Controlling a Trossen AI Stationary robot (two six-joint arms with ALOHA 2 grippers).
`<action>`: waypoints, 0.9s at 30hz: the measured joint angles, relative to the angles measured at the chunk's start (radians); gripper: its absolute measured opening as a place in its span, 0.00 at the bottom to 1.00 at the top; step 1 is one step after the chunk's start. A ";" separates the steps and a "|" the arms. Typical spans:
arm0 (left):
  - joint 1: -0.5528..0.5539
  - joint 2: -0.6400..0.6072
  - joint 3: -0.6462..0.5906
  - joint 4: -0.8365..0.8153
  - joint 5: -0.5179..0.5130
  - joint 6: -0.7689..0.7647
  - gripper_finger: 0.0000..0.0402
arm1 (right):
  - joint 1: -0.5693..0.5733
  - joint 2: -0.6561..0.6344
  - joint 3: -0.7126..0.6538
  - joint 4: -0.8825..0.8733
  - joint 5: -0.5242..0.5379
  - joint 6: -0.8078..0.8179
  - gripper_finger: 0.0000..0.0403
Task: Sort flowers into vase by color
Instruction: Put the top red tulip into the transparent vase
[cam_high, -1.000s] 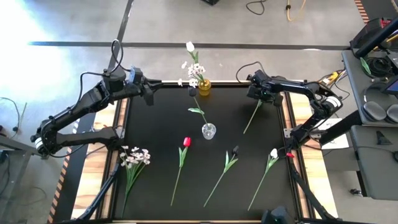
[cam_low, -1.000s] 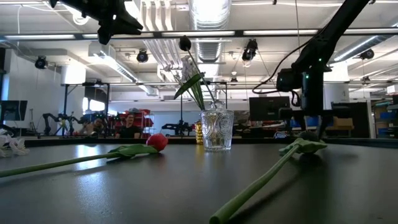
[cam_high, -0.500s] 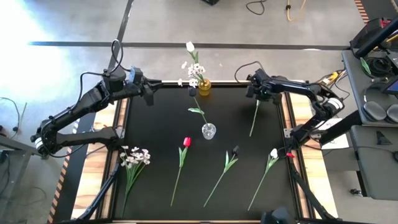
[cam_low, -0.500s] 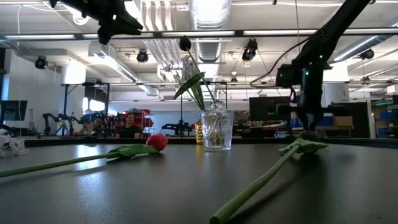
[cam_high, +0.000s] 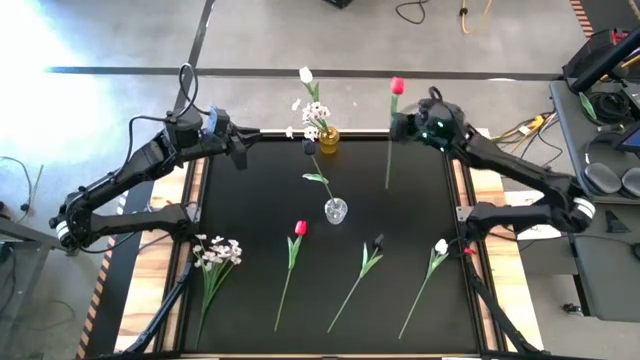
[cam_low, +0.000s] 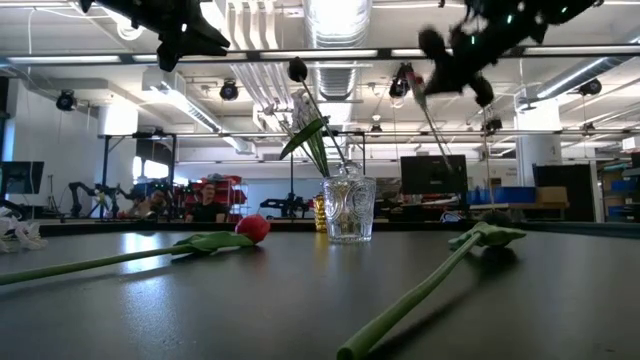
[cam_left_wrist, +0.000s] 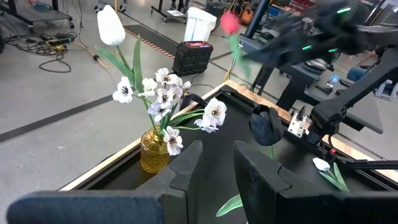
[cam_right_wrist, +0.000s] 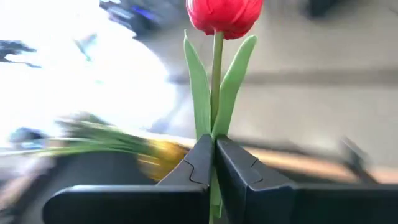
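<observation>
My right gripper is clamped on the stem of a red tulip, held in the air beyond and to the right of the clear vase at the table's middle. That vase holds one dark tulip, and the yellow vase behind it holds the white blooms. Nearer than the clear vase, a red tulip on the table, a dark one, a white one and a white spray lie unsorted, so I judge the task about half done; my left gripper waits narrowly open, far left of the yellow vase.

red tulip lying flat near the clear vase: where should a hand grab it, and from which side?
Grip the red tulip on the table on its bare stem, below the leaves, coming straight down from above. It lies flat on the table, so only a top approach gets fingers either side of the thin stem. Probably close across the stem, not along it. The bloom looks too soft to pinch.
</observation>
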 joint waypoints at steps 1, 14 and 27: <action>0.000 0.000 0.000 0.000 0.000 0.000 0.19 | 0.038 -0.024 0.000 0.048 -0.001 -0.021 0.02; 0.000 0.014 0.000 0.001 0.000 0.007 0.19 | 0.468 0.011 0.000 0.464 0.027 -0.292 0.02; 0.000 0.039 0.000 0.001 0.000 0.007 0.19 | 0.534 0.266 0.000 0.808 0.020 -0.404 0.02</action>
